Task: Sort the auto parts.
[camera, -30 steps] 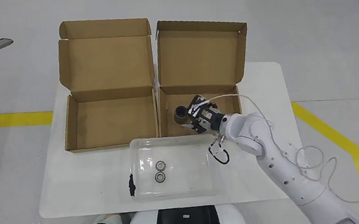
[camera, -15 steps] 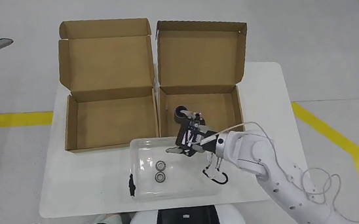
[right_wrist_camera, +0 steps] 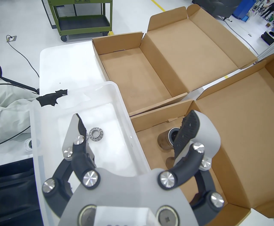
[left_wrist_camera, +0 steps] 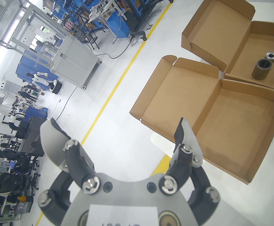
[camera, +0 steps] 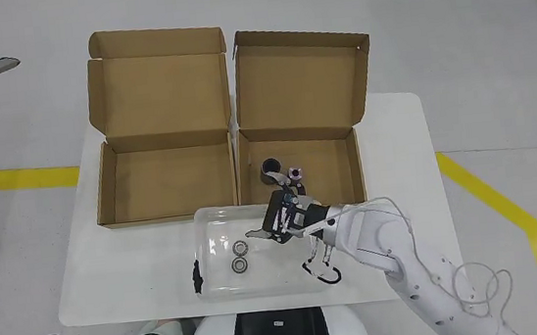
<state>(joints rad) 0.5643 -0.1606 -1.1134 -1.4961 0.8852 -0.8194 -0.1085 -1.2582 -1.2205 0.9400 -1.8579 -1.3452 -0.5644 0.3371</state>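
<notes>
Right gripper (right_wrist_camera: 132, 126) hangs w/ fingers wide apart, nothing between them, over the far wall of the clear bin (camera: 203, 235), right where the bin meets the right box (camera: 343, 174). One finger is over the bin, the other over the box.

Two bearings (camera: 240, 246) lie close together on the bin floor, twd its left half; one sits just beside the gripper's bin-side finger in the right wrist view. Black scrap (camera: 196, 274) clings to the bin's left rim.

Right box holds a dark sleeve (camera: 271, 168) standing upright near its front-left corner, w/ a small silver part (camera: 295, 173) just beside it. Left box (camera: 118, 188) sits alongside, lid flap open like its neighbour.

Left gripper (left_wrist_camera: 117, 130) is well off the table (camera: 395, 154), out over the floor to the left, fingers also spread, holding nothing.
</notes>
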